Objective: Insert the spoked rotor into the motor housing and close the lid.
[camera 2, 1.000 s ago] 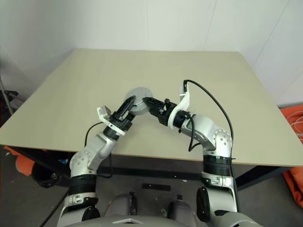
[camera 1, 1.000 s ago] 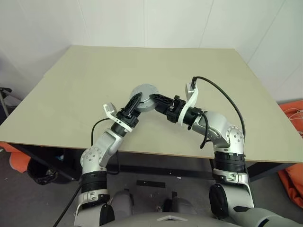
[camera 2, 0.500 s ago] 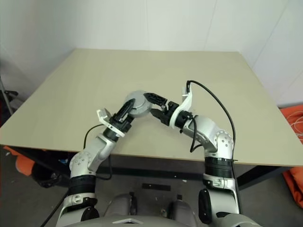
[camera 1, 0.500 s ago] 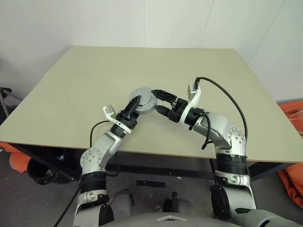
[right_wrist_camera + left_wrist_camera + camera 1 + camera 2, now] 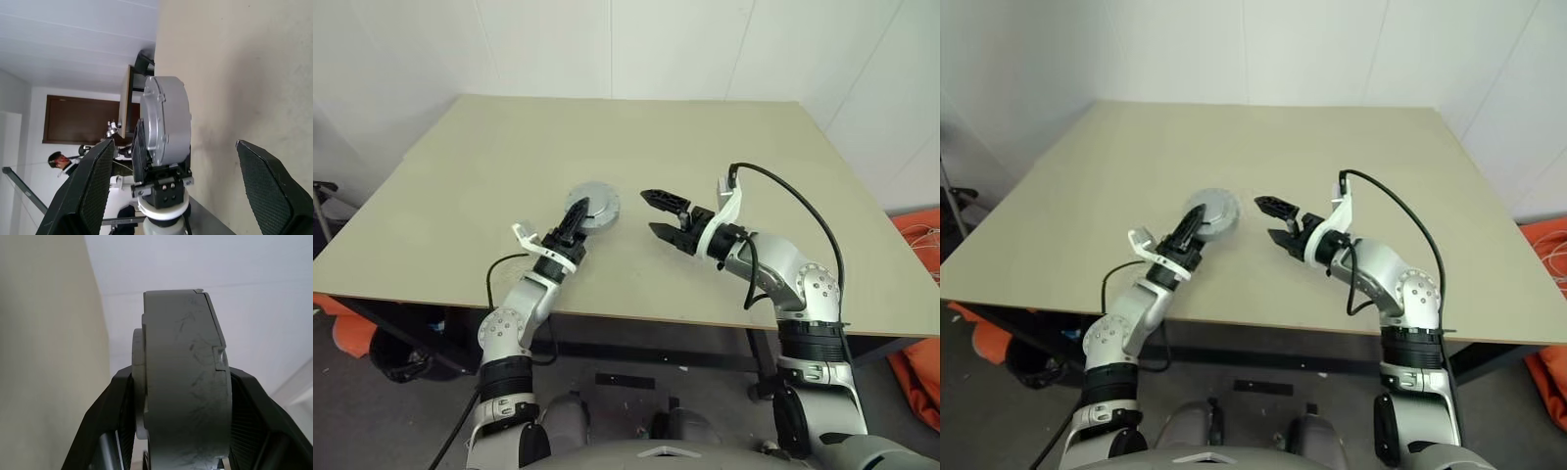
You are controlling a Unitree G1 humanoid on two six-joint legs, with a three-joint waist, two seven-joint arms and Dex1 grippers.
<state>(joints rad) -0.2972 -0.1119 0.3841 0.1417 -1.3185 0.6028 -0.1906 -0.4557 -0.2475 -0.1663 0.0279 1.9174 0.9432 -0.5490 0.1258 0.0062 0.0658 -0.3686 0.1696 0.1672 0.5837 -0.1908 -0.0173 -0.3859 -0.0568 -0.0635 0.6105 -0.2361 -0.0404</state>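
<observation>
- The left claw (image 5: 576, 212) is gripping the round grey metal motor housing (image 5: 592, 207) with its lid on, holding it just above the beige tabletop (image 5: 460, 166), near its middle.
- The right claw (image 5: 658, 213) is hanging wide open and empty, just right of the housing, apart from it.

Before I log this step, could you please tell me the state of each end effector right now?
Left end effector: closed on the grey motor assembly, lid on.
Right end effector: open, holding nothing.
</observation>
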